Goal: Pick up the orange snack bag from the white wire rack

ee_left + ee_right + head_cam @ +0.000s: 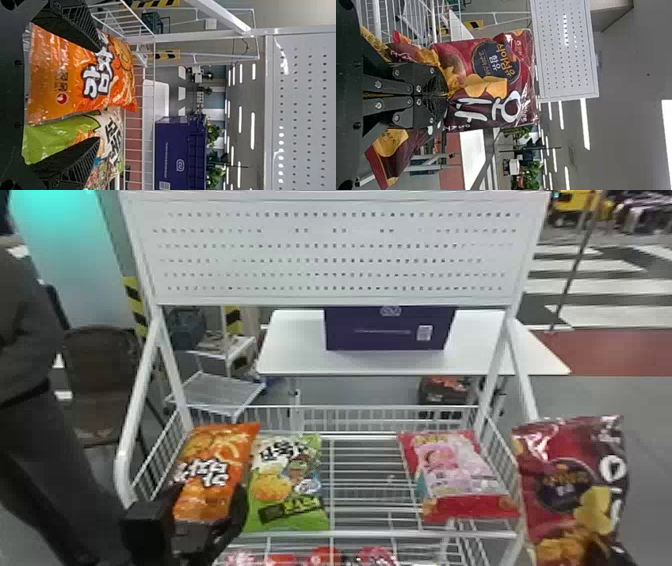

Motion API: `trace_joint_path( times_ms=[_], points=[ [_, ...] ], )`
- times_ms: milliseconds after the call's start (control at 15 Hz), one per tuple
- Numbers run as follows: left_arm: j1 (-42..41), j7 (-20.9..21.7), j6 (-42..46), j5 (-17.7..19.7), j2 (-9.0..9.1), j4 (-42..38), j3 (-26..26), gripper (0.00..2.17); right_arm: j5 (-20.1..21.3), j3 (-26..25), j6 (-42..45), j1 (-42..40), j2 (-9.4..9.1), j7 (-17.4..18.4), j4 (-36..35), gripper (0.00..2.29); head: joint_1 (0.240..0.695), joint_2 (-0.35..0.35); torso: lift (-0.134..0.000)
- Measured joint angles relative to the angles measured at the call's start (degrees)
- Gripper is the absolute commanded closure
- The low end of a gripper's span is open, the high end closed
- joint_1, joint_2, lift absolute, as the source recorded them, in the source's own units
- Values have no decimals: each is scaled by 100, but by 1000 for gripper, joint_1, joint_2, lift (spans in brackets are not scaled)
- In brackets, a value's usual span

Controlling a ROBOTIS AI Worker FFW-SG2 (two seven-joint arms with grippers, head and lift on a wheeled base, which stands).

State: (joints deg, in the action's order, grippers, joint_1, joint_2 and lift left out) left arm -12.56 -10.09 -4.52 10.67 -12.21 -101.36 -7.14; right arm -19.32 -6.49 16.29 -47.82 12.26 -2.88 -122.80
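Awaiting orange bag (59,79) grasp, lift | approach seemingly done | left gripper (99,94): released | right gripper (445,95): clenched on maroon bag (466,59)

White Korean lettering stands on the orange snack bag (55,51), black on the green bag (257,510), white and gold on the maroon bag (459,55); small white print marks the purple box (375,341).
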Motion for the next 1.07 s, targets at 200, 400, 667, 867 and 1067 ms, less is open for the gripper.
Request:
trace_joint_path(
  times_ms=[200,400,667,867,1067],
  points=[
    [822,115,-293,66,0,838,-41,97,0,-10,26,-47,-54,-2,-23,2189,499,0,0],
    [1299,276,-757,147,6,1421,-9,282,6,-34,31,-67,-82,-2,-48,2189,499,0,0],
    [1410,284,-875,213,6,1595,57,2142,7,-45,61,-68,-84,-2,-51,2189,499,0,0],
    [1311,133,-795,282,2,1547,78,2142,10,-43,62,-61,-82,-2,-44,2189,499,0,0],
    [1132,-39,-537,272,-1,1306,63,2142,16,-35,60,-55,-76,-2,-42,2189,499,0,0]
  ],
)
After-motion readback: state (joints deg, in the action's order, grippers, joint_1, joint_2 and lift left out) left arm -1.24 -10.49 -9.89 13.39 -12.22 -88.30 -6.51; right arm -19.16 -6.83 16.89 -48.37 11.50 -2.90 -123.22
